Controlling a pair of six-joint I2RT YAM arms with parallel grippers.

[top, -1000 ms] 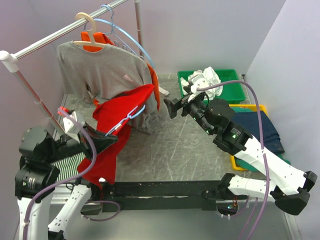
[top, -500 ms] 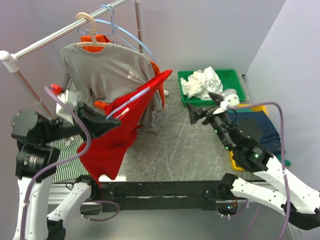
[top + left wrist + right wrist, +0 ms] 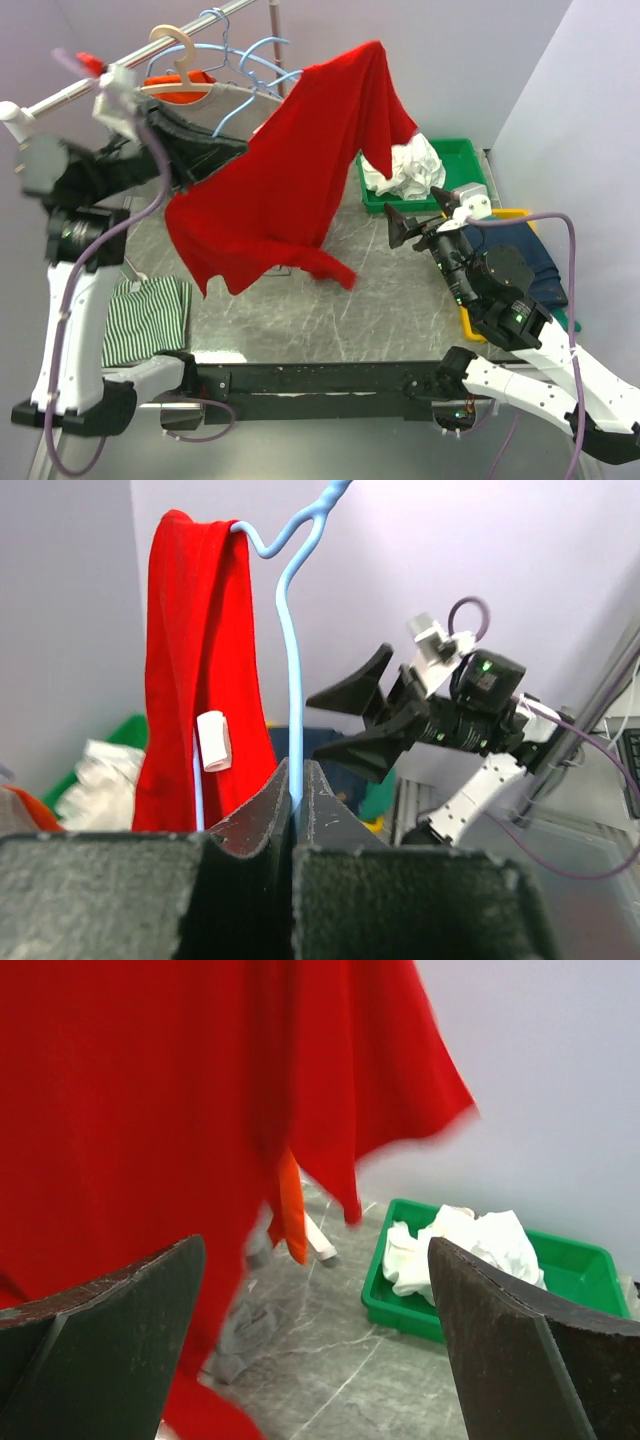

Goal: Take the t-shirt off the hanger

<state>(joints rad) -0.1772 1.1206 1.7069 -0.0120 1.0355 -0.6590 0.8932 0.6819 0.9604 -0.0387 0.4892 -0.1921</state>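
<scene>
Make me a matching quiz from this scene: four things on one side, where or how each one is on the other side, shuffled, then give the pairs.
Column one:
1. red t-shirt
2. white cloth
3. striped garment
4. right claw

Column two:
A. lying flat on the table
B. open, holding nothing
C. draped on the blue hanger
D. heaped in the green bin

Pairs: 1-C, 2-D, 3-A, 4-B
</scene>
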